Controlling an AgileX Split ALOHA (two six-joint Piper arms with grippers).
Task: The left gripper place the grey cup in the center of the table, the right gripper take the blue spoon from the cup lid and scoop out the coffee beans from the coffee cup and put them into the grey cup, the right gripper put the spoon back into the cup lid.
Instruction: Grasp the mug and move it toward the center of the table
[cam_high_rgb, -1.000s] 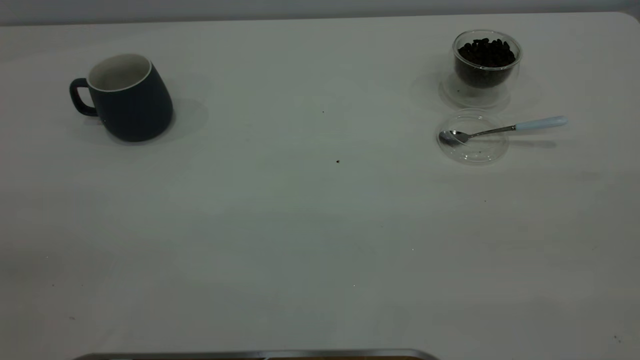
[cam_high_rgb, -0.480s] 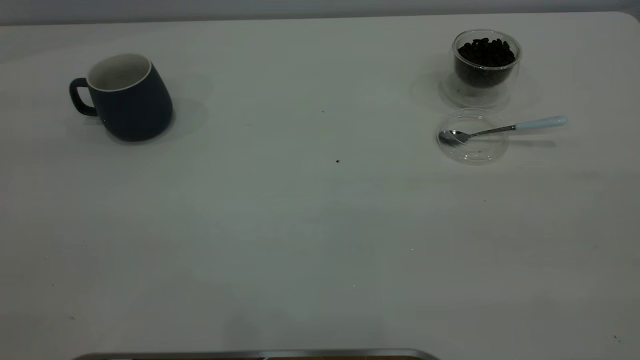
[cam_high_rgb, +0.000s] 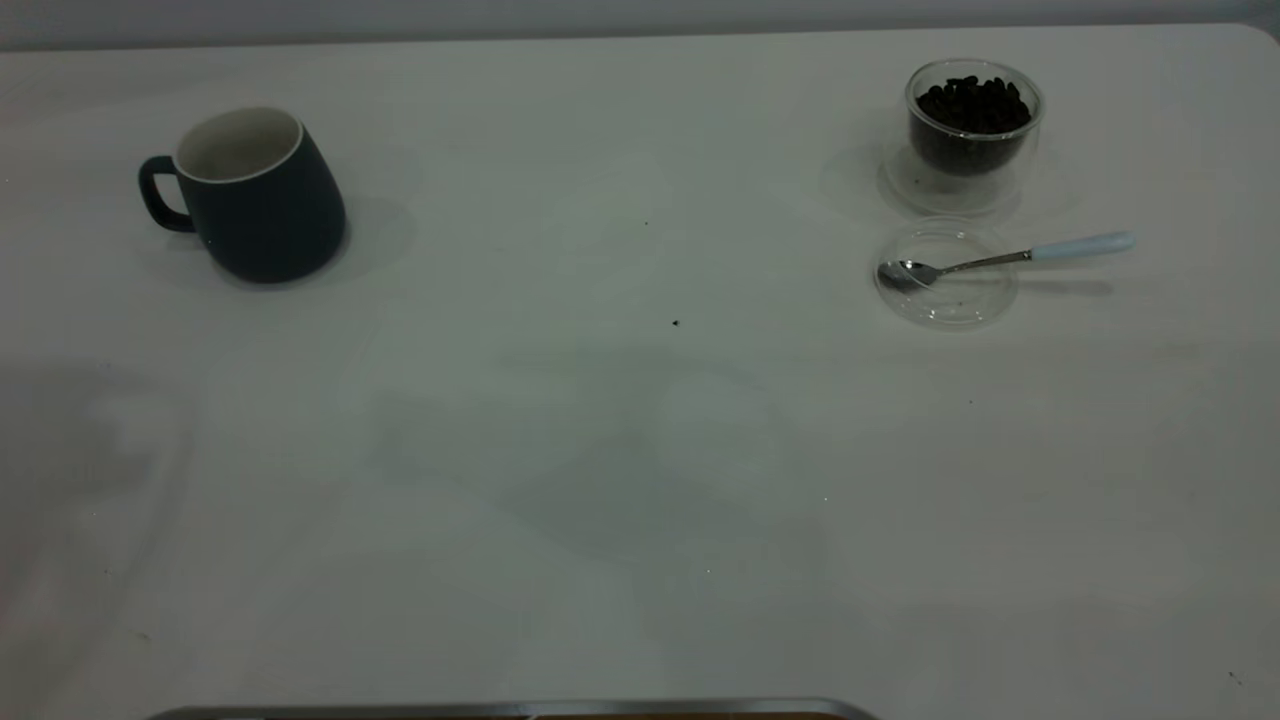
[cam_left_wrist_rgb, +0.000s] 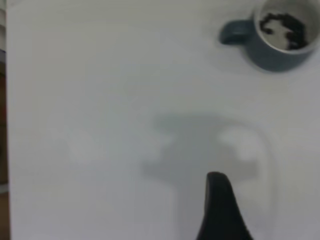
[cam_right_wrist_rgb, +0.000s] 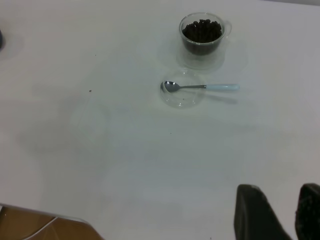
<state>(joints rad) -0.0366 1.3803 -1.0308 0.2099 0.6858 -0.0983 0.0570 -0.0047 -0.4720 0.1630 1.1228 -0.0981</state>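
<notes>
Mug (cam_high_rgb: 255, 195) at the table's (cam_high_rgb: 600, 480) far left, upright, untouched; spoon (cam_high_rgb: 1000, 260) lying across the lid (cam_high_rgb: 945, 295), next to the bean cup (cam_high_rgb: 973, 120).
Risk: the mug already holds some beans (cam_left_wrist_rgb: 285, 27), so a sideways bump on the handle or a tilted carry could spill them. Left gripper (cam_left_wrist_rgb: 220, 210) hovers well short of the mug, finger spread unclear; right gripper (cam_right_wrist_rgb: 277, 215) hangs back, fingers apart.

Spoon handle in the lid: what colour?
Pale blue; the blue spoon shows best in the exterior view.
</notes>
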